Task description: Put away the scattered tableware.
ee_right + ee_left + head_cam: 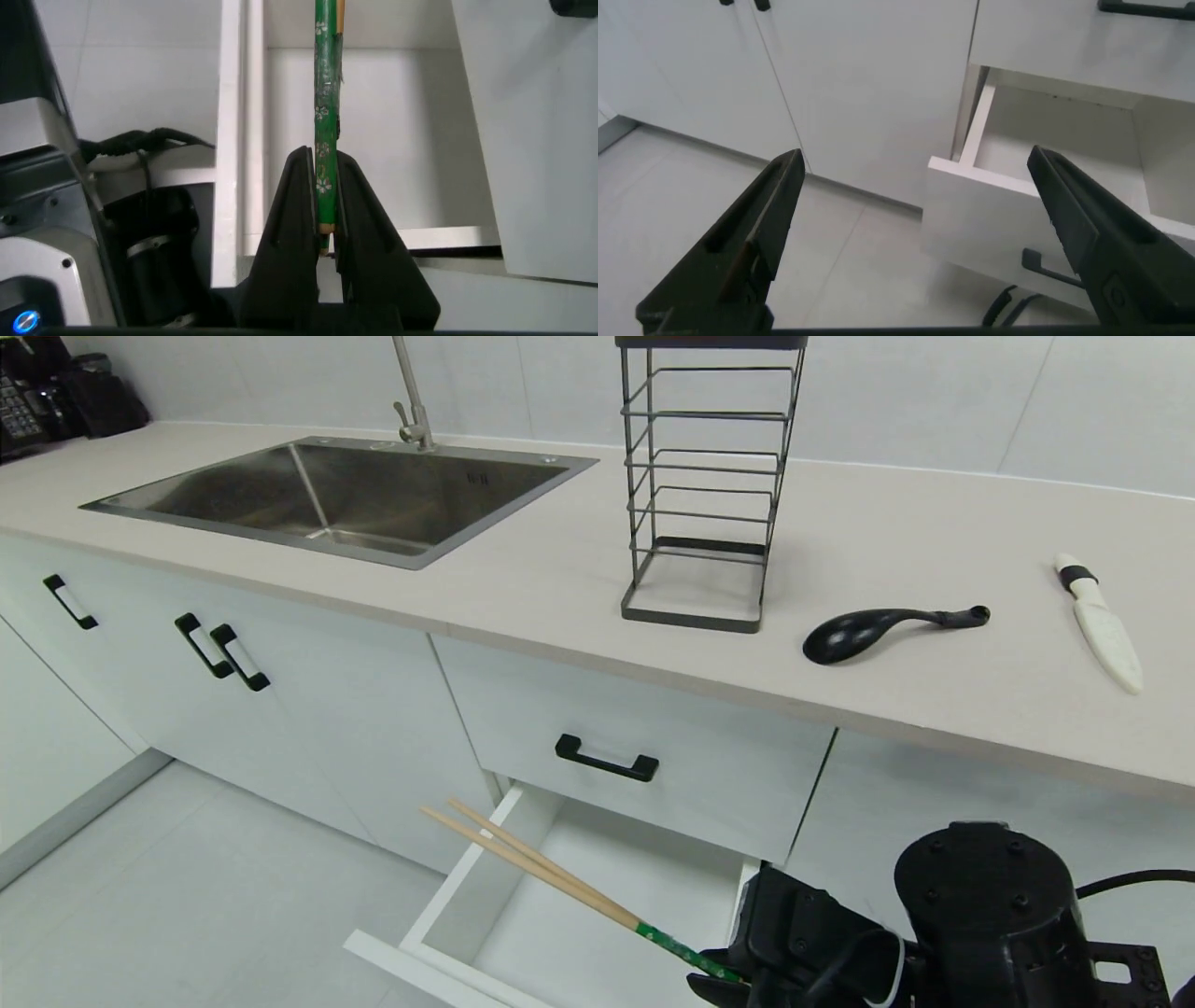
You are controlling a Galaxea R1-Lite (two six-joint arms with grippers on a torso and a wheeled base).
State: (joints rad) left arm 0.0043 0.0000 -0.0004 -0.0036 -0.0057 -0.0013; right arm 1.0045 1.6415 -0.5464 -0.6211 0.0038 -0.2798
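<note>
Two wooden chopsticks with green flowered ends (325,84) are jutting forward from the right hand (324,168), which is pinching only their very ends above the open white drawer (439,905) — likely risking a swivel or slip onto its rim. The left hand (915,163) is hanging released.

No lettering can be read anywhere; the small mark inside the sink (478,478) is illegible.
</note>
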